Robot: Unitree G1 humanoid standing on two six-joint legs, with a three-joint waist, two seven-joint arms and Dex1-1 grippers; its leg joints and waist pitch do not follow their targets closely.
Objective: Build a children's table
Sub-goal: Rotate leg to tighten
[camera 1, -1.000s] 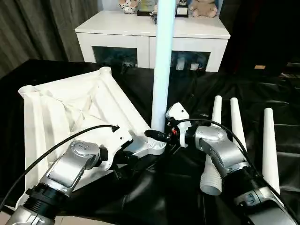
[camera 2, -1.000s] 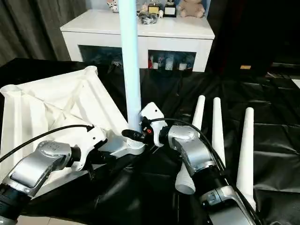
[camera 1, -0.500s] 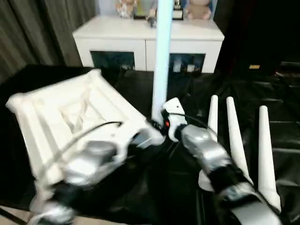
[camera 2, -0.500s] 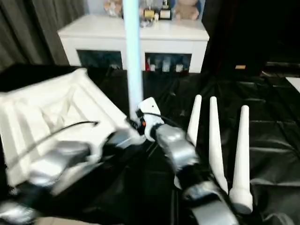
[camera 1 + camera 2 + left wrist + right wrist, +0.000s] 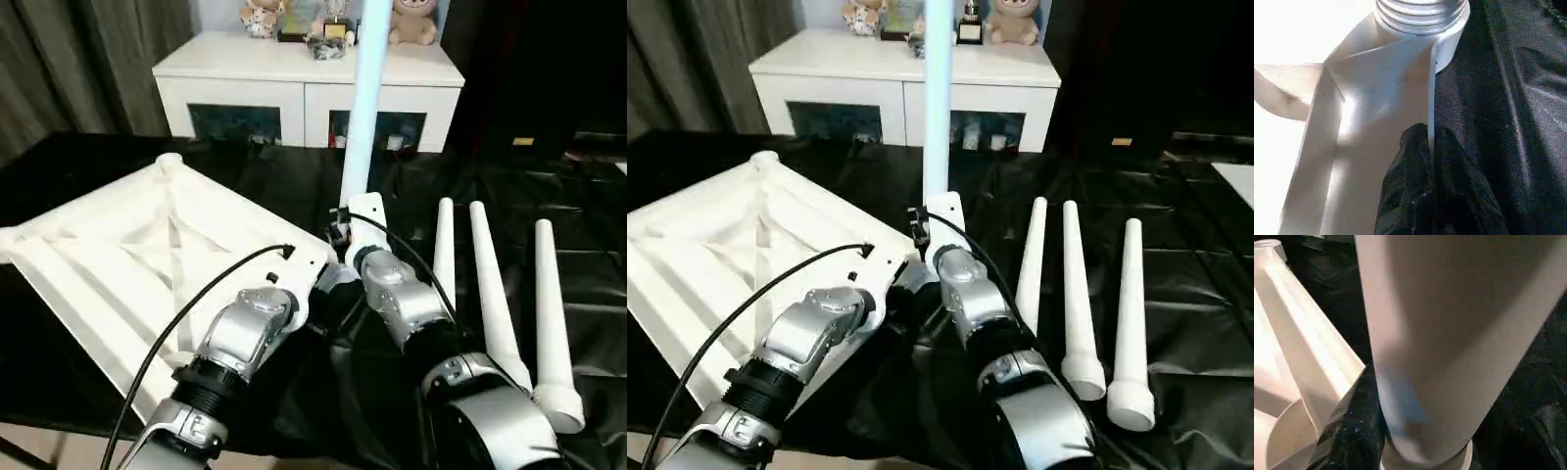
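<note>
Four white legs belong to this scene, and one of them stands upright in a corner socket of the table top (image 5: 147,245), which lies ribbed underside up, tilted, on the black sheet (image 5: 578,196) over the desk at the left. Its raised rim runs toward the middle of the scene, where the socket corner sits between the two silver forearms. The left tool (image 5: 1431,147) reaches in from the left and is pinched together on the thin rim wall just below that socket; in the left wrist view its black fingers (image 5: 1405,176) press either side of the wall edge, with the threaded end of the leg above them. The upright leg (image 5: 364,108) rises from the socket and passes in front of the white cabinet (image 5: 304,83) at the back, which carries small toys and trophies. The right tool (image 5: 1376,431) is at the base of this leg; the right wrist view shows one black finger (image 5: 1352,421) lying against the leg's side just above the socket collar, but the other finger can't be made out, so I cannot tell whether the grip is closed. Farther right, three loose legs (image 5: 495,294) lie side by side on the black sheet, wide ends toward the robot, near one another and well apart from the table top.
</note>
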